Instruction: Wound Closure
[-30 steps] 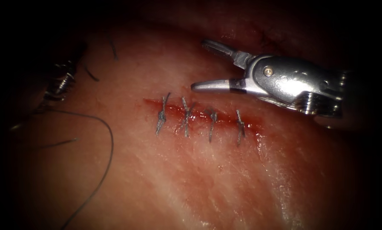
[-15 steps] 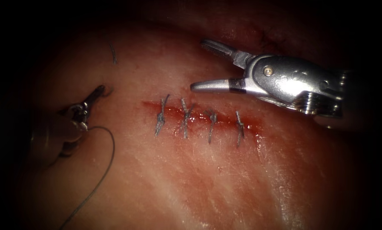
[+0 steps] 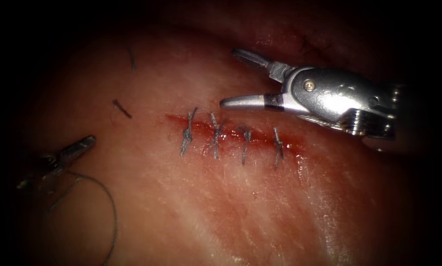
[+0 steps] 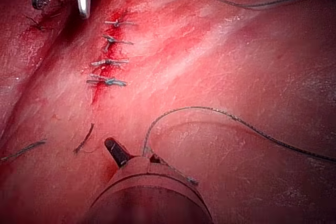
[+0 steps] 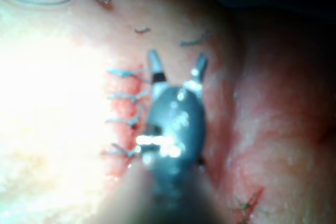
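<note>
4 knotted stitches (image 3: 230, 139) are seen across the cut (image 3: 230, 133) in the tissue (image 3: 221, 207), so closure of the visible length is judged done or nearly so; red fluid (image 3: 201, 129) is seen along the line. No needle can be made out, so its place cannot be told. The right tool (image 3: 235, 79) is held just above the cut toward its right half, its fingers (image 3: 240, 101) spread wide and nothing gripped. The left tool (image 3: 70, 150) is seen well to the left of the cut, low over the tissue; a loop of thread (image 3: 113, 212) runs from its tip, and in the left wrist view the thread (image 4: 210, 109) is seen to enter at the tool (image 4: 118, 153), so it is judged clamped on thread, though the grip itself is partly hidden. 2 cut thread ends (image 3: 122, 108) are left lying on the tissue left of the cut. What is left is judged to be tidying of loose thread. No brand, label or writing can be read.
</note>
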Controlling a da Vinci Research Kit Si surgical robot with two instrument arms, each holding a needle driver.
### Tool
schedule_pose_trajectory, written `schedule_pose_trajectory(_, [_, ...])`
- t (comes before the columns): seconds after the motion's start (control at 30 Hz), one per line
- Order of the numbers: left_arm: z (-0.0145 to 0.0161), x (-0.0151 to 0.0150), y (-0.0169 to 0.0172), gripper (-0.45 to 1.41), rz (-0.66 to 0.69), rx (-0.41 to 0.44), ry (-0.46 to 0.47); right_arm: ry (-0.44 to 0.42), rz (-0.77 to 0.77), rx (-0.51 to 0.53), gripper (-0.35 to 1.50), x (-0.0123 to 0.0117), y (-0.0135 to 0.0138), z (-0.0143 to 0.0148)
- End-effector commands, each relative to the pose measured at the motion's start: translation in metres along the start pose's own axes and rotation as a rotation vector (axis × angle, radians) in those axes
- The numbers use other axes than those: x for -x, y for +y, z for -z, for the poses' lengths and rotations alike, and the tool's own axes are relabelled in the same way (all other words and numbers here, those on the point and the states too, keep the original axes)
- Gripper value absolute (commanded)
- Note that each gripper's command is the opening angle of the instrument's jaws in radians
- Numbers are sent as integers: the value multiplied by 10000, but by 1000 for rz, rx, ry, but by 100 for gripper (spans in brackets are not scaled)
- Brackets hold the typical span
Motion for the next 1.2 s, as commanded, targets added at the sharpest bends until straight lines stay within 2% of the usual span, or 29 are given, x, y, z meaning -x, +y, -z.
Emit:
schedule_pose_trajectory(0.03, [-4, -2, -6, -28, 102, 6, 24, 3, -6, -5, 116, 4, -4, -4])
schedule_pose_trajectory(0.07, [-5, 2, -16, -18, 162, 9, 39, 3, -6, -6, 118, 4, -5, -2])
schedule_pose_trajectory(0.1, [-5, 2, -16, -18, 162, 9, 39, 3, -6, -6, 118, 4, -5, -2])
schedule_pose_trajectory(0.17, [-11, 12, -38, -11, 307, 18, 87, 6, -5, -14, 119, 3, -7, 8])
schedule_pose_trajectory(0.2, [-18, 19, -52, 0, 413, 26, 121, 7, -4, -19, 121, 3, -8, 18])
schedule_pose_trajectory(0.23, [-22, 21, -58, 7, 459, 31, 131, 4, -4, -18, 123, 3, -9, 23])
schedule_pose_trajectory(0.33, [-32, 29, -72, 15, 512, 43, 127, -8, 1, -18, 130, 4, -15, 39])
schedule_pose_trajectory(0.43, [-46, 37, -84, 17, 625, 52, 119, -44, 3, -23, 130, 5, -25, 50])
schedule_pose_trajectory(0.57, [-64, 39, -91, 32, 812, 59, 98, -85, 48, -24, 133, 4, -33, 58])
schedule_pose_trajectory(0.6, [-64, 39, -91, 32, 812, 59, 98, -85, 48, -24, 133, 4, -33, 58])
schedule_pose_trajectory(0.7, [-83, 25, -89, 37, 1016, 70, 209, -89, 48, -21, 138, 2, -38, 64])
schedule_pose_trajectory(0.77, [-88, 18, -88, 37, 1085, 90, 323, -89, 60, -22, 138, 0, -41, 65])
schedule_pose_trajectory(0.8, [-88, 18, -88, 37, 1085, 90, 323, -89, 60, -22, 138, 0, -41, 65])
schedule_pose_trajectory(0.87, [-95, 7, -86, 37, 1177, 136, 499, -96, 61, -29, 141, -4, -45, 67])
schedule_pose_trajectory(0.9, [-96, 4, -86, 37, 1189, 145, 535, -100, 61, -33, 141, -6, -47, 68])
schedule_pose_trajectory(1.03, [-98, -3, -84, 36, 1241, 183, 594, -110, 72, -41, 135, -11, -53, 71])
schedule_pose_trajectory(1.07, [-97, -8, -83, 36, 1271, 237, 607, -117, 82, -48, 135, -16, -54, 72])
schedule_pose_trajectory(1.1, [-97, -8, -83, 36, 1271, 237, 607, -117, 82, -48, 135, -16, -54, 72])
schedule_pose_trajectory(1.13, [-96, -16, -81, 37, 1275, 305, 618, -119, 92, -52, 133, -20, -55, 73])
schedule_pose_trajectory(1.2, [-95, -21, -80, 39, 1265, 331, 623, -119, 91, -52, 133, -22, -56, 74])
